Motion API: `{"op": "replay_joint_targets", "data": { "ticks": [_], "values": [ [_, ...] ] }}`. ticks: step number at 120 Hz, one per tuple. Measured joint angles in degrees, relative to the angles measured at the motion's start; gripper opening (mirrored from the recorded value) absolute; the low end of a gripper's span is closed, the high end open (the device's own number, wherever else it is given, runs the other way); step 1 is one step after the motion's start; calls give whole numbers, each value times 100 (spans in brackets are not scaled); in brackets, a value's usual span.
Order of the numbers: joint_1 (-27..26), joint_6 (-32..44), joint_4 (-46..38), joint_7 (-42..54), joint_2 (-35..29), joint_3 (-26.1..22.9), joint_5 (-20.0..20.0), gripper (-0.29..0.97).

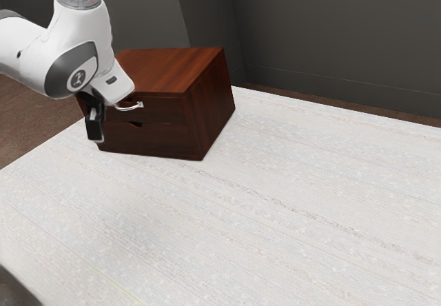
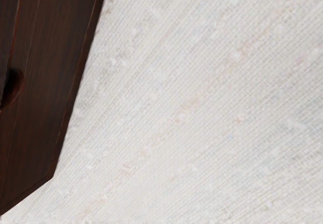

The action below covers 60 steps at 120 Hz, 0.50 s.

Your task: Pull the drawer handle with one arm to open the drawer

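Our gripper (image 1: 95,125) hung at the drawer (image 1: 162,109) front.
It sat just left of the handle (image 1: 129,105); open or closed, we could not tell.

From my wrist camera I see the dark wooden cabinet's front (image 2: 40,82), a rounded recess (image 2: 11,85) in it, resting on the pale woven tabletop (image 2: 202,108).

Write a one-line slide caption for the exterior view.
Simulated Franka arm, its tool hanging beside the metal handle of a dark wooden drawer cabinet on a pale table.
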Motion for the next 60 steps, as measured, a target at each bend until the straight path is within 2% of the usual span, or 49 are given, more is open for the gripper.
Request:
{"op": "replay_joint_targets", "data": {
  "ticks": [29, 43, 60],
  "values": [
    [271, 369, 101, 226, -30, 699, 15, 68],
    [192, 642, 135, 307, -28, 1299, 17, 68],
    [461, 971, 195, 442, 11, 1559, -20, 68]
  ]
}}
